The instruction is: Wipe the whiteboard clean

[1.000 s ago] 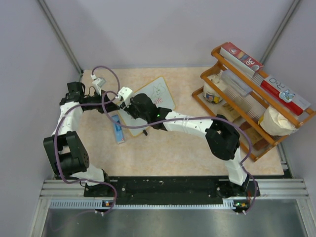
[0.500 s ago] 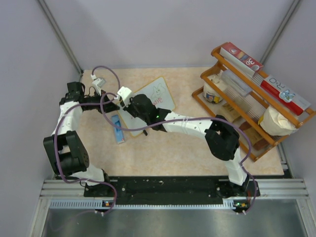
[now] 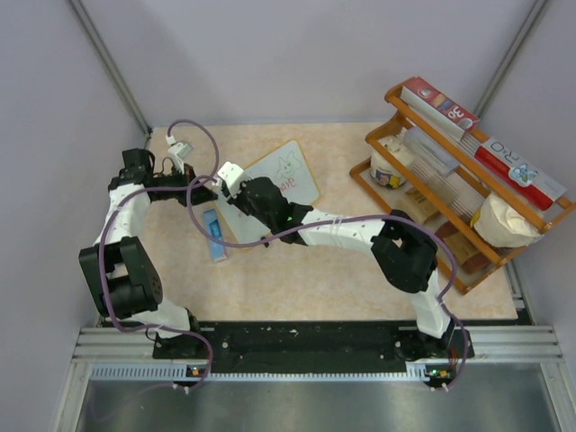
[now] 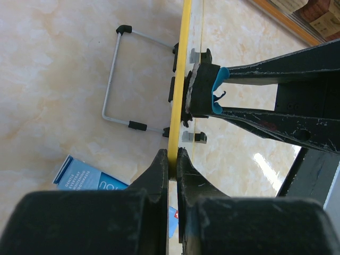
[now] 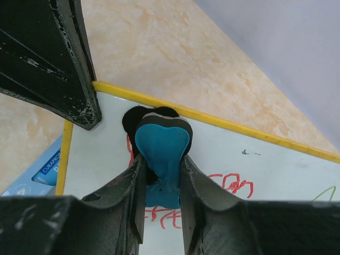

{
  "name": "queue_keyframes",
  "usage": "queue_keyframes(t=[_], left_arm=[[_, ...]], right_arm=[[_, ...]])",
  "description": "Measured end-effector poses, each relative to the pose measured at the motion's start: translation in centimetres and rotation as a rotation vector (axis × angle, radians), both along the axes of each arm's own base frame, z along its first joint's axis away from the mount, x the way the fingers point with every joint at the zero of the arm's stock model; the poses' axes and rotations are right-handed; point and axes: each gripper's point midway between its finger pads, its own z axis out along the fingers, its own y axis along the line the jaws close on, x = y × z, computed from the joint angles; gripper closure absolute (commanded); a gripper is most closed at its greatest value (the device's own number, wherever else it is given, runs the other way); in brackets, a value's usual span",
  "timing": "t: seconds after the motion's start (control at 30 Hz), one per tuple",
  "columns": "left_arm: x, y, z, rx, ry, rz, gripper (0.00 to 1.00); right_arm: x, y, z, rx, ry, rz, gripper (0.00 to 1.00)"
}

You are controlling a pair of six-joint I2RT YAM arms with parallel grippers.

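Note:
The whiteboard [image 3: 290, 171] stands tilted near the back left of the table, with red writing [image 5: 234, 184] on its face [image 5: 276, 162]. My left gripper [image 4: 172, 158] is shut on its yellow frame edge [image 4: 181, 64], at the board's left side [image 3: 213, 190]. My right gripper [image 5: 162, 178] is shut on the blue-black eraser [image 5: 162, 142] and presses it against the board near the upper left corner. In the left wrist view the eraser [image 4: 204, 95] touches the board edge-on. From above, the right gripper [image 3: 238, 192] covers the board's left part.
A blue toothpaste box [image 3: 214, 234] lies on the table in front of the board's left end. The board's wire stand [image 4: 118, 79] is behind it. A wooden rack [image 3: 423, 193] with boxes, a jar and a bag fills the right side.
The right gripper has shifted slightly across the board's left part with the eraser. The left arm keeps its hold and has not moved.

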Motion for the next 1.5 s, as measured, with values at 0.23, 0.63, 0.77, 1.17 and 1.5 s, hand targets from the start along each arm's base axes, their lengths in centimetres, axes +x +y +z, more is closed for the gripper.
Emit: queue_keyframes(t=[0.23,0.63,0.77,1.17,1.5], left_arm=[[0.0,0.0,0.0,-0.001,0.001,0.001,1.00],[0.0,0.0,0.0,-0.002,0.004,0.003,1.00],[0.0,0.1,0.0,-0.002,0.007,0.004,1.00],[-0.1,0.1,0.0,-0.001,0.008,0.005,1.00],[-0.1,0.0,0.0,-0.002,0.007,0.003,1.00]], right_arm=[[0.0,-0.3,-0.1,-0.002,0.000,0.000,1.00],[-1.0,0.0,-1.0,-0.034,0.027,0.026,1.00],[-1.6,0.1,-1.6,-0.051,0.048,0.044,1.00],[-2.2,0.3,-2.2,-0.081,0.064,0.076,1.00],[-1.7,0.0,-2.0,-0.097,0.063,0.064,1.00]])
